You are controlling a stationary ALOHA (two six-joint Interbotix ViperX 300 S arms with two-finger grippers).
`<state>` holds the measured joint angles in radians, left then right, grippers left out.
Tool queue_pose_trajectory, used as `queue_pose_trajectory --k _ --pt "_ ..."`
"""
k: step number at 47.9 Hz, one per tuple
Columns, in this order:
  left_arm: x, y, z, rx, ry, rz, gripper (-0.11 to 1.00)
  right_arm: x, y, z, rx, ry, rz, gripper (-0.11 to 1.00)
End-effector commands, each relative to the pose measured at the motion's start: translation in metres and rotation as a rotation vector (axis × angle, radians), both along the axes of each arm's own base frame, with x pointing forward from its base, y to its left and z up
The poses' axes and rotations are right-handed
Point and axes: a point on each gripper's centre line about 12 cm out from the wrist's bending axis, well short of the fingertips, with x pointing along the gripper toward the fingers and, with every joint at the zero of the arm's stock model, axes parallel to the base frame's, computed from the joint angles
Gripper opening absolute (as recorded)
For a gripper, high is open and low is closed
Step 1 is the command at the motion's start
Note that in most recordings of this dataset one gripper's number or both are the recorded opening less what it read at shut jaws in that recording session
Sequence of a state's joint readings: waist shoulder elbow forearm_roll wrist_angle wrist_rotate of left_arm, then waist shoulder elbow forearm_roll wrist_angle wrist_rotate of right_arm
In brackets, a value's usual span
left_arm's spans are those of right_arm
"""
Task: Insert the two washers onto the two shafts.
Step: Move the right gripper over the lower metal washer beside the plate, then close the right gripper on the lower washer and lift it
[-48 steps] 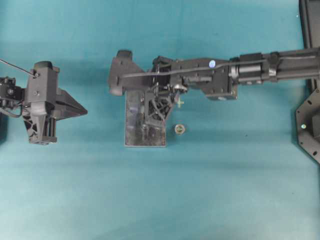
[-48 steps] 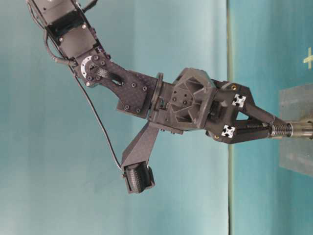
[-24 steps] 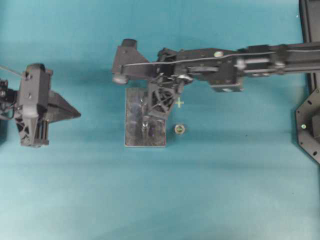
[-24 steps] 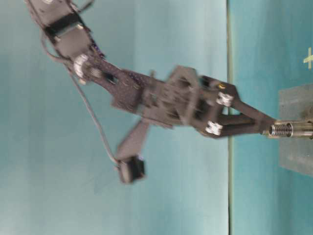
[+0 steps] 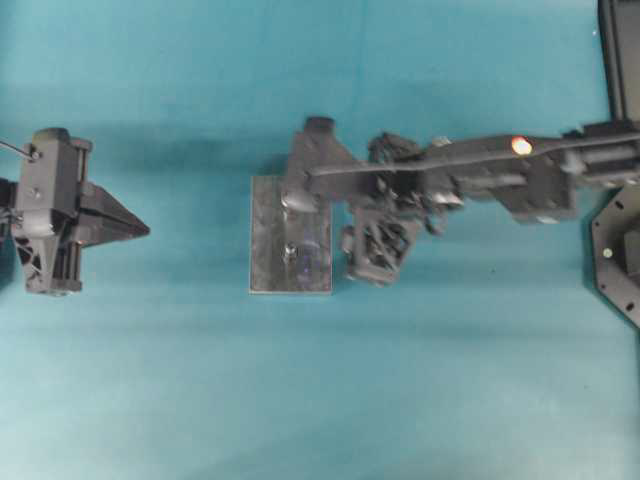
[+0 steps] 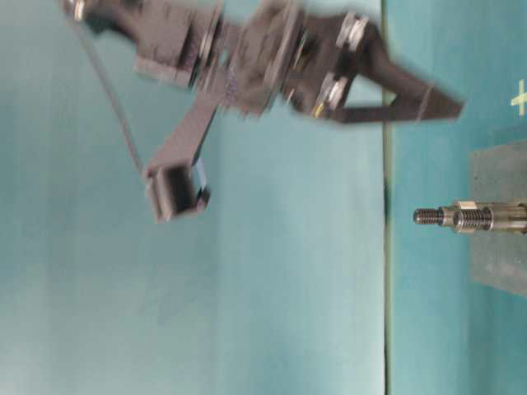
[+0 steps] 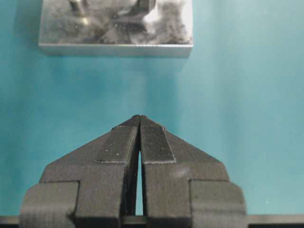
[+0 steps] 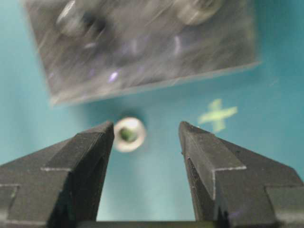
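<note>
The washer (image 8: 129, 134) is a small silvery ring lying flat on the teal cloth beside the plate; it shows only in the right wrist view, just ahead of one fingertip (image 8: 105, 129). My right gripper (image 8: 146, 128) is open and empty above it, and in the overhead view my right gripper (image 5: 372, 266) hides the washer. The shaft (image 6: 469, 217) stands on the metal base plate (image 5: 290, 275), with a threaded tip and a collar; my right gripper (image 6: 445, 103) is blurred and off to its side. My left gripper (image 7: 139, 118) is shut and empty, far left of the plate (image 7: 116, 45).
A yellow cross mark (image 8: 217, 114) lies on the cloth next to the washer. A dark fixture (image 5: 620, 250) stands at the right edge of the table. My left gripper (image 5: 140, 230) hovers at the left edge.
My right gripper has left the shaft, moved right off the plate and over the washer. My left arm has drawn back a little to the left.
</note>
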<state>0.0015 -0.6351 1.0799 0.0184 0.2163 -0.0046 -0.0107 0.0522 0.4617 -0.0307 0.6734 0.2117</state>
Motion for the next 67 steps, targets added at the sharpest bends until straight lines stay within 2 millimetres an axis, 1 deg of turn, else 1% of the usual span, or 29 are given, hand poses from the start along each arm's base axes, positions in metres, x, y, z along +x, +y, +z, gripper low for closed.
queue_pose_trajectory --k 1,7,14,20,42,57,67 --pt "0.002 0.002 0.007 0.004 -0.026 0.007 0.0 0.0 0.011 0.007 0.014 -0.063 0.007 0.59" --pt "0.002 0.002 0.008 0.004 -0.029 0.007 0.0 -0.002 0.017 -0.01 0.02 -0.062 0.012 0.59" --pt "0.002 0.003 0.009 0.004 -0.031 0.008 0.0 -0.005 0.021 -0.032 0.017 -0.014 0.027 0.59" --pt "0.002 0.003 0.009 0.004 -0.032 0.008 0.0 -0.005 0.022 -0.044 0.012 0.014 0.033 0.59" --pt "0.002 0.002 0.01 0.004 -0.034 0.007 0.0 -0.003 0.022 -0.06 0.012 0.035 0.031 0.59" --pt "0.002 0.002 0.01 0.004 -0.034 0.007 0.0 -0.005 0.022 -0.064 0.011 0.058 0.029 0.58" --pt "0.002 0.003 0.01 0.004 -0.034 0.008 0.0 -0.005 0.021 -0.071 0.01 0.084 0.025 0.59"
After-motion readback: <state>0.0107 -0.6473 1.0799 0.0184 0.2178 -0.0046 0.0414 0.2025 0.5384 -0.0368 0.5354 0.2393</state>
